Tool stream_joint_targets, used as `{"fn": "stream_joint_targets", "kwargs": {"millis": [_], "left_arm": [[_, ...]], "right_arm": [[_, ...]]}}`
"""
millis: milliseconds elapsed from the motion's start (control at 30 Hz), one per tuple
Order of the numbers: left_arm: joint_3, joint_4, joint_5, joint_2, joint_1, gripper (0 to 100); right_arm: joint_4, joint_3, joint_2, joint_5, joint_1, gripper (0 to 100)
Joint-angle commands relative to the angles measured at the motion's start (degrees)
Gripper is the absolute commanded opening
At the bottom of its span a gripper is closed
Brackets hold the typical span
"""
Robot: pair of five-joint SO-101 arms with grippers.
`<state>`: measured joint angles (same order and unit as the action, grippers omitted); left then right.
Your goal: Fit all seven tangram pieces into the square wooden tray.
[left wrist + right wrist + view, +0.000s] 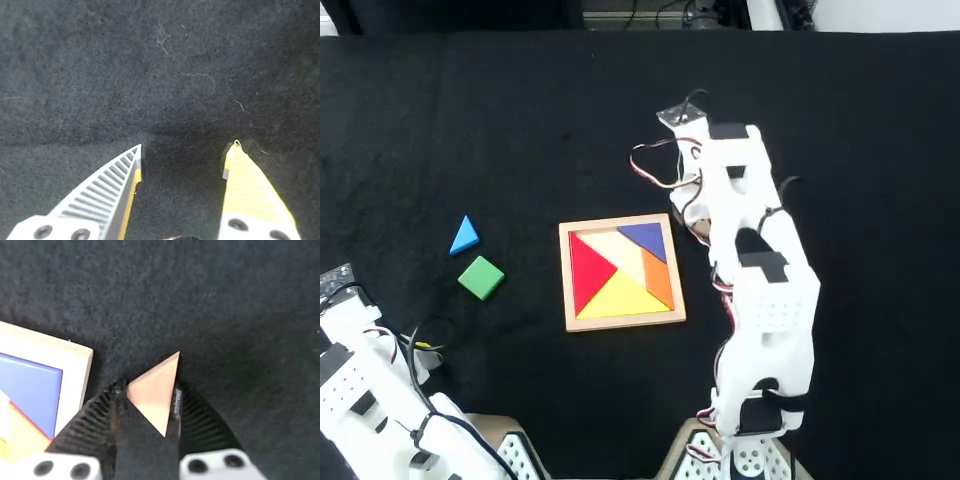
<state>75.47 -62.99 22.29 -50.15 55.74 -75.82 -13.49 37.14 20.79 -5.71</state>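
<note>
- The square wooden tray [622, 272] lies near the middle of the black-clothed counter [840, 120]. It has a pale wood rim.
- Four pieces lie flat inside it: a large red triangle [588, 272] along the left side, a large yellow triangle [620, 297] along the near edge, a dark blue triangle [645, 237] in the far right corner, and an orange piece [658, 275] along the right side.
- A pale patch sits between the red and dark blue pieces. It may be bare tray floor, though the high view is too coarse to be sure.
- The right tool [149, 386] pinches a peach triangle [156, 395] between its ribbed black fingers [197, 415], with one point of the triangle sticking out past the tips.
- That triangle is over black cloth just beside the tray's far right corner and outside the rim.
- The right arm [760, 290] stretches along the tray's right side.
- A light blue triangle [464, 237] and a green square [481, 277] rest on the cloth well left of the tray, close to each other.
- The left tool [187, 145] has its fingers spread wide with nothing between them, over bare cloth. The left arm [370, 390] sits at the near left corner.
</note>
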Motion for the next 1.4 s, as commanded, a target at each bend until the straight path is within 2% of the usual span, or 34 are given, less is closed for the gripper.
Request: {"fn": "stream_joint_targets", "kwargs": {"millis": [0,200,300,433,633,733,933,1033,1200,1300,1367], "left_arm": [[-0.3,1.0,0.4,-0.5,-0.2,27],[-0.3,1.0,0.4,-0.5,-0.2,27],[-0.3,1.0,0.4,-0.5,-0.2,27],[-0.3,1.0,0.4,-0.5,-0.2,27],[-0.3,1.0,0.5,-0.5,-0.2,27],[-0.3,1.0,0.5,-0.5,-0.2,27],[-0.3,1.0,0.5,-0.5,-0.3,27],[-0.3,0.9,0.5,-0.5,-0.5,27],[-0.3,0.9,0.4,-0.5,-0.5,27],[-0.3,0.9,0.4,-0.5,-0.5,27],[-0.3,0.9,0.4,-0.5,-0.5,27]], "right_arm": [[-8.4,-9.5,-0.2,0.4,-1.6,1.1],[-24.2,-28.9,-0.2,0.4,-1.7,1.1],[-25.5,-32.4,-1.7,-2.8,-1.6,1.1],[-25.5,-24.4,-9.9,-4.0,-3.7,1.1],[-24.9,-4.9,-33.1,-5.0,-9.5,1.1],[-19.4,8.5,-42.4,-9.0,-11.3,1.1],[5.0,33.6,-45.5,-17.0,-12.3,1.1],[10.2,37.0,-45.5,-21.2,-16.3,1.1],[13.4,40.3,-45.5,-23.4,-23.2,1.1],[16.4,42.1,-45.5,-23.8,-23.0,1.1],[19.3,43.5,-45.5,-26.9,-21.6,1.1]]}}
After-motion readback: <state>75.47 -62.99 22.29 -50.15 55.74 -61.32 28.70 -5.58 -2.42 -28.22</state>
